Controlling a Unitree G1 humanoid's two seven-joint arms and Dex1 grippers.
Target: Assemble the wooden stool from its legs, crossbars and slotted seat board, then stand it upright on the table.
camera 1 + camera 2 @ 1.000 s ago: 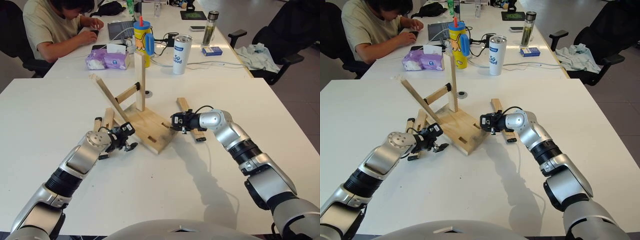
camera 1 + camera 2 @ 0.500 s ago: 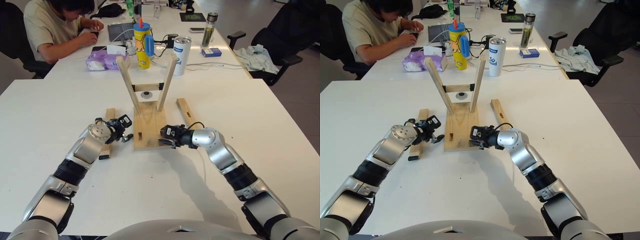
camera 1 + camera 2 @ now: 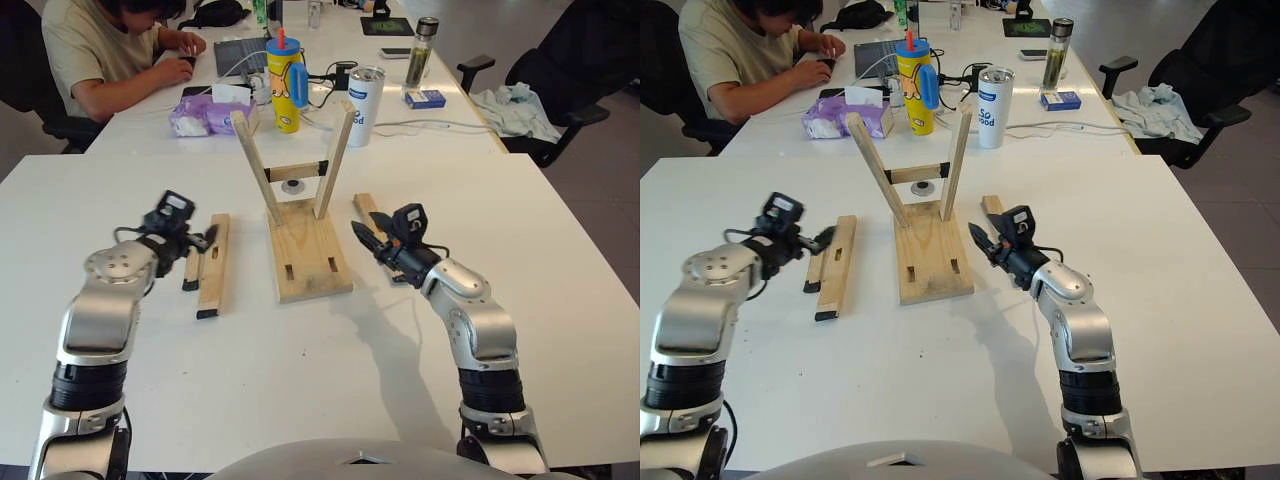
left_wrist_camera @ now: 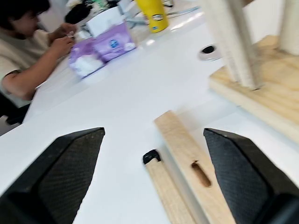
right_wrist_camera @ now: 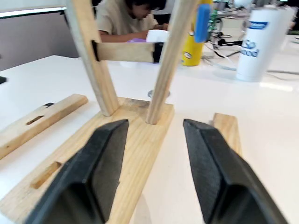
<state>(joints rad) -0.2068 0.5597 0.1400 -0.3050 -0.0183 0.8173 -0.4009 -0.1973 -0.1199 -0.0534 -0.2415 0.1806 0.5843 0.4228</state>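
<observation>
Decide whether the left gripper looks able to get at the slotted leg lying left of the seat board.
Probably yes: the left gripper hangs open right by the slotted leg, nothing between them, though a thinner bar lies close beside it.

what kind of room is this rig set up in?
Probably an open office or lab workspace: long white tables, a laptop and tumbler on the far one, and a black office chair alongside.

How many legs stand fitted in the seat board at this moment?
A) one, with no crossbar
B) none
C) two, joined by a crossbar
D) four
C: two legs rise from the far end of the flat seat board, linked by a crossbar.
</observation>
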